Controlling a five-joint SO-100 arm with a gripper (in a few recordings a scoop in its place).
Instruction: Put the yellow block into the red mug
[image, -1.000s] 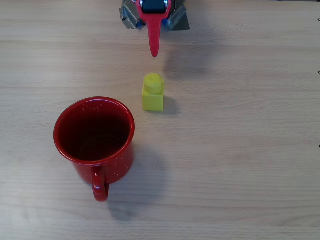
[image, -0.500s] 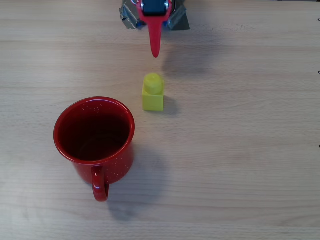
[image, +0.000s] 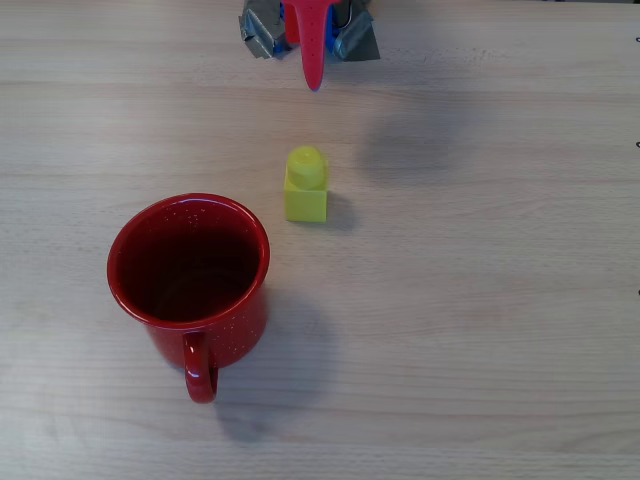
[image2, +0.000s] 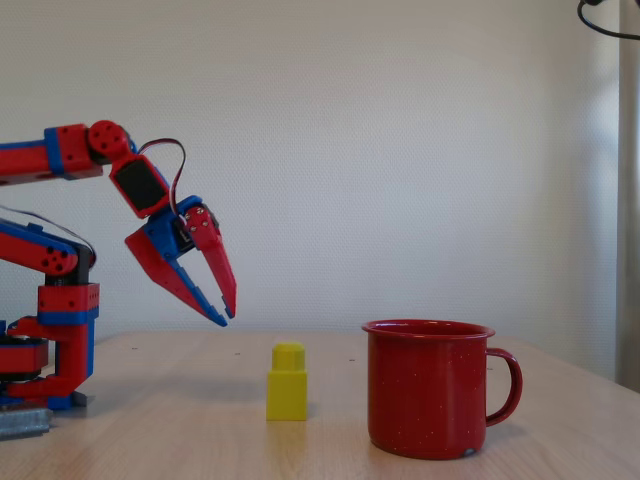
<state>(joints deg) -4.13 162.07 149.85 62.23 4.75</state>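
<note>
A: Gripper (image2: 222, 314) fingers are showing plainly in the fixed view, but from overhead the arm is running off the top edge, so just one red finger (image: 314, 55) is sticking into the picture.

B: Are the jaws standing apart?

A: No. In the fixed view the fingers are spreading at the base and meeting at the tips, gripping nothing. Overhead I cannot tell, since one finger is covering the other.

B: Where is the yellow block (image2: 287, 383) sitting?

A: Upright on the wooden table (image2: 150, 440), stud up, apart from everything. In the fixed view the gripper is hanging in the air above and to the left of it, tips pointing down and right, clear of the block.

B: And the red mug (image2: 428, 387)?

A: Standing right of the block in the fixed view, near but not touching, handle pointing right. Overhead, the mug (image: 190, 275) is lying lower left of the block (image: 306, 186), its dark inside looking empty, though shadow is making the bottom hard to read.
</note>
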